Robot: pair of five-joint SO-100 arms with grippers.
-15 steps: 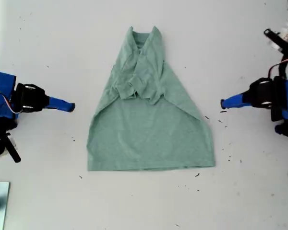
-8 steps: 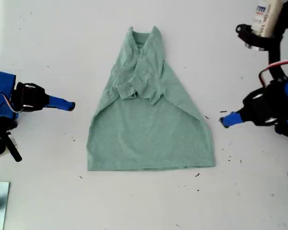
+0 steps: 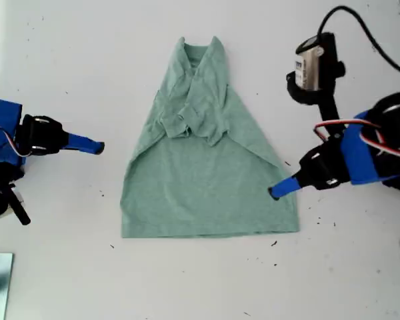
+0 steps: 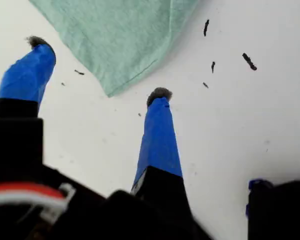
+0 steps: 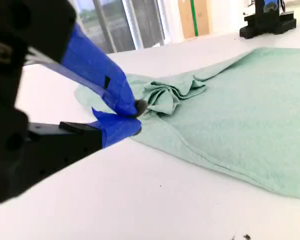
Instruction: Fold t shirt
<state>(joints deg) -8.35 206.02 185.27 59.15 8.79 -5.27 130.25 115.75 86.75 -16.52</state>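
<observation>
The pale sage-green soft cotton t shirt (image 3: 210,173) is matt, finely heathered knit cloth. Under it the white counter (image 3: 67,67) is smooth with a faint sheen. My first pincer (image 4: 97,67) has fingers (image 4: 160,135) wrapped in matt blue tape with fuzzy dark tips.

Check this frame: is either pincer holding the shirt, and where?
Nothing held. My first pincer is open by the t shirt corner; my second is shut, empty.

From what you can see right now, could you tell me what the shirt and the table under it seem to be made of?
The shirt looks like soft knit cloth, probably cotton: matte sage green, stitched hems, limp bunched folds near the collar. The table looks like a hard, smooth white board, perhaps laminate or painted; the second wrist view shows a faint sheen, with small dark specks on it.
</observation>
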